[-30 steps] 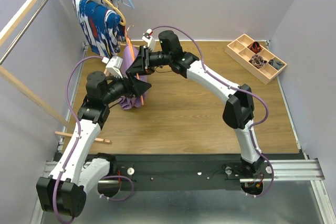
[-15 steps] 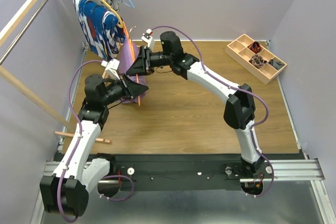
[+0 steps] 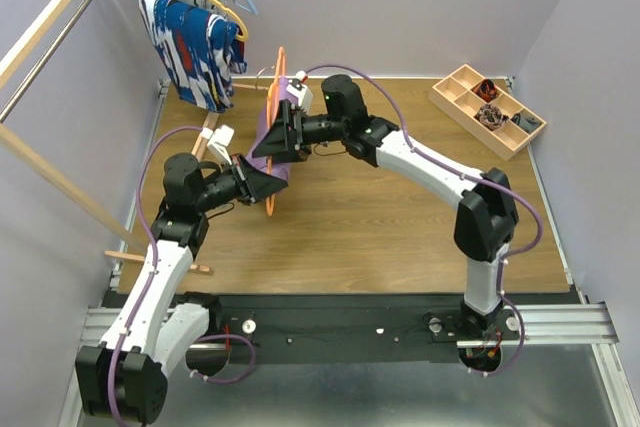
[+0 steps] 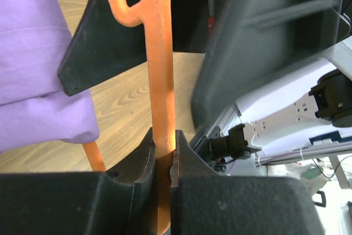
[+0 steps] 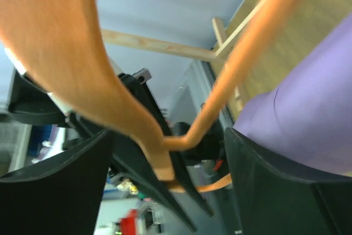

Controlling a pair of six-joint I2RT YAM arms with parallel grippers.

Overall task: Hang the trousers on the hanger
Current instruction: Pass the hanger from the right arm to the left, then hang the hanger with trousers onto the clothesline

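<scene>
Orange plastic first: the hanger point(image 4: 159, 81) stands on edge above the wooden table point(image 3: 380, 217), left of centre, between my two arms. Lilac trousers point(image 4: 33, 70) drape over it, the cloth bunched to one side of the bar. My left gripper point(image 4: 163, 163) is clamped tight on the hanger's thin bar, pinching it from both sides. My right gripper point(image 5: 168, 158) has its jaws spread wide with the hanger's curved arm passing between them; I cannot tell whether either finger touches it. Farther off, a blue, white and red garment point(image 3: 195, 52) hangs at the back left, and a wooden compartment tray point(image 3: 487, 109) sits at the back right.
</scene>
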